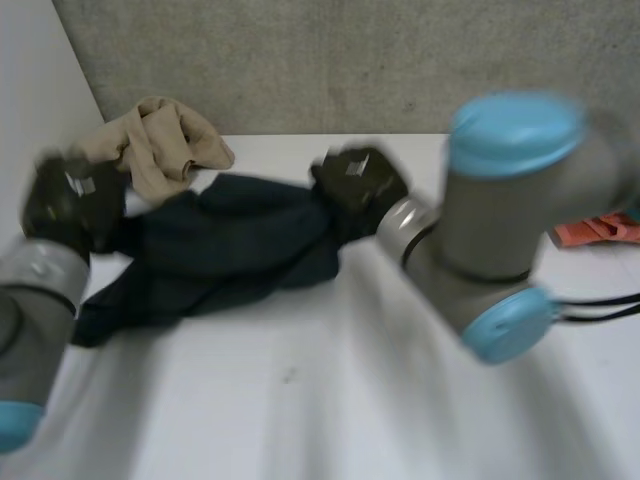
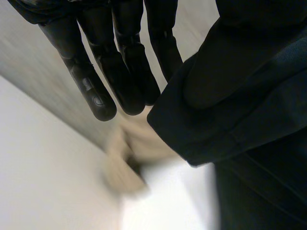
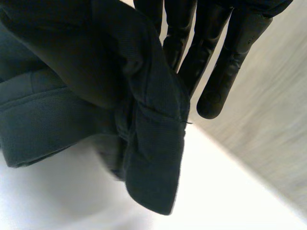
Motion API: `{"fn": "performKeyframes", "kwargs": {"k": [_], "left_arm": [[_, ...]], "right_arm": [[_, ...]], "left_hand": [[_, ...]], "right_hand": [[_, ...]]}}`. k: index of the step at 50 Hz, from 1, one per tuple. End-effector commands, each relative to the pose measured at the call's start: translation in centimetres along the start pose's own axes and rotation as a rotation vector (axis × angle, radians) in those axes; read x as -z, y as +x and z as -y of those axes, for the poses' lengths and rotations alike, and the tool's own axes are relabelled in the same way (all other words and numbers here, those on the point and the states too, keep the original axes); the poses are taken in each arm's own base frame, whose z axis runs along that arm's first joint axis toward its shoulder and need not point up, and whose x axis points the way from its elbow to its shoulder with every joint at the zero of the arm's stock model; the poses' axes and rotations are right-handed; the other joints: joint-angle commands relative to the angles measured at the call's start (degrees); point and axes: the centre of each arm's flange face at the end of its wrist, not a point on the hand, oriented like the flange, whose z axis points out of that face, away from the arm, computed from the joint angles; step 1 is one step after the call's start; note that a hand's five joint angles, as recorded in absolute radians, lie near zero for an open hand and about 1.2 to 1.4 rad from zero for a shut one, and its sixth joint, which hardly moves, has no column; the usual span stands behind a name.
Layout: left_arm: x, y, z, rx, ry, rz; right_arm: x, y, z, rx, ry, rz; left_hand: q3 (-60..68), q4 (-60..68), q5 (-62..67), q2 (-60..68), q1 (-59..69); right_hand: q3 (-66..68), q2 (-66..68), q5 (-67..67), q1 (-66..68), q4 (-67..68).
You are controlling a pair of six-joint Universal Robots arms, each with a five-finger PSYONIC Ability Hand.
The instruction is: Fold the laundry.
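Note:
A dark blue garment (image 1: 230,250) hangs stretched between my two hands above the white table (image 1: 350,400), its lower part trailing on the tabletop. My left hand (image 1: 70,200) grips the garment's left end. In the left wrist view the dark cloth (image 2: 249,105) is bunched beside the straight fingers (image 2: 120,72), wrapped over the thumb. My right hand (image 1: 360,180) holds the garment's right end. In the right wrist view a folded edge of the cloth (image 3: 96,86) is pinched in front of the straight fingers (image 3: 216,62).
A crumpled beige cloth (image 1: 160,140) lies at the back left by the grey wall, also seen past my left hand as a beige cloth (image 2: 129,158). A red item (image 1: 600,230) sits at the right edge, behind my right arm.

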Motion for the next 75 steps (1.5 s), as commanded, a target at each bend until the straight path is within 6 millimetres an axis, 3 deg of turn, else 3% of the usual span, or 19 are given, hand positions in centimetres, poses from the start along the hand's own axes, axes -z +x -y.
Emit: {"fn": "performKeyframes", "kwargs": {"k": [1,6,12,16,20,23,28,31,36,39,42,47,53,57,62,65,66,70,75], "left_arm": [[2.4,-6.2,10.9,0.054,0.323,0.172],[3.3,-7.2,13.1,0.066,0.338,0.169],[2.4,-5.8,12.0,0.103,0.269,0.099],[0.5,-3.1,9.6,0.125,0.178,0.020],[-2.1,1.1,6.0,0.105,0.063,-0.085],[-3.8,2.9,4.4,0.093,0.018,-0.117],[-9.2,5.3,3.0,0.089,0.006,-0.102],[-11.5,4.9,4.5,0.099,0.069,-0.048],[-15.4,1.4,11.8,0.135,0.383,0.162],[-15.1,-1.2,17.0,0.177,0.601,0.317],[-14.6,-2.4,19.1,0.212,0.706,0.397],[-12.7,-4.4,21.5,0.245,0.792,0.455],[-13.1,-1.3,17.7,0.210,0.663,0.359],[-13.0,1.1,14.2,0.178,0.557,0.284],[-12.3,5.5,7.4,0.115,0.368,0.151],[-11.7,7.0,5.0,0.100,0.291,0.107],[-11.2,8.6,2.9,0.087,0.224,0.058],[-9.6,13.4,-4.1,0.019,-0.043,-0.103],[-7.1,14.0,-6.7,-0.039,-0.269,-0.161]], "right_arm": [[5.3,6.5,8.6,0.424,0.127,-0.190],[7.4,7.5,11.8,0.556,0.194,-0.241],[7.8,7.8,12.5,0.612,0.217,-0.213],[6.7,9.5,10.2,0.600,0.129,-0.201],[3.8,10.0,4.9,0.568,-0.026,-0.129],[2.9,10.1,3.5,0.562,-0.061,-0.122],[-0.7,10.6,0.8,0.567,-0.052,-0.136],[-3.3,12.2,1.6,0.595,0.053,-0.253],[-5.3,15.0,7.1,0.642,0.346,-0.531],[-4.9,16.4,11.2,0.650,0.567,-0.681],[-3.8,17.1,14.2,0.643,0.727,-0.775],[-3.3,17.1,14.7,0.637,0.737,-0.776],[-4.1,16.3,11.2,0.625,0.590,-0.680],[-5.0,15.3,6.9,0.605,0.448,-0.598],[-6.2,13.0,-1.3,0.571,0.205,-0.450],[-6.4,11.8,-5.1,0.551,0.096,-0.380],[-6.4,10.9,-7.6,0.541,0.023,-0.330],[-6.1,9.0,-12.6,0.504,-0.141,-0.225],[-4.2,8.0,-14.6,0.462,-0.303,-0.128]], "left_hand": [[12.0,11.5,14.5,11.8,15.4],[12.0,11.5,14.5,11.8,15.4],[12.0,11.5,14.5,11.8,15.4],[12.0,11.5,14.5,11.8,15.4],[12.0,11.5,14.5,11.8,15.4],[12.0,11.5,14.5,11.8,15.4],[12.0,11.5,14.5,11.8,15.4],[12.0,11.5,14.5,11.8,15.4],[12.0,11.5,14.5,11.8,15.4],[12.0,11.5,14.5,11.8,15.4],[12.0,11.5,14.5,11.8,15.4],[12.0,11.5,14.5,11.8,15.4],[12.0,11.5,14.5,11.8,15.4],[12.0,11.5,14.5,11.8,15.4],[12.0,11.5,14.5,11.8,15.4],[12.0,11.5,14.5,11.8,15.4],[12.0,11.5,14.5,11.8,15.4],[12.0,11.5,14.5,11.8,15.4],[12.0,11.5,14.5,11.8,15.4]], "right_hand": [[13.9,13.3,15.8,27.6,12.1],[13.9,13.3,15.8,27.6,12.1],[13.9,13.3,15.8,27.6,12.1],[13.9,13.3,15.8,27.6,12.1],[13.9,13.3,15.8,27.6,12.1],[13.9,13.3,15.8,27.6,12.1],[13.9,13.3,15.8,27.6,12.1],[13.9,13.3,15.8,27.6,12.1],[13.9,13.3,15.8,27.6,12.1],[13.9,13.3,15.8,27.6,12.1],[13.9,13.3,15.8,27.6,12.1],[13.9,13.3,15.8,27.6,12.1],[13.9,13.3,15.8,27.6,12.1],[13.9,13.3,15.8,27.6,12.1],[13.9,13.3,15.8,27.6,12.1],[13.9,13.3,15.8,27.6,12.1],[13.9,13.3,15.8,27.6,12.1],[13.9,13.3,15.8,27.6,12.1],[13.9,13.3,15.8,27.6,12.1]]}}
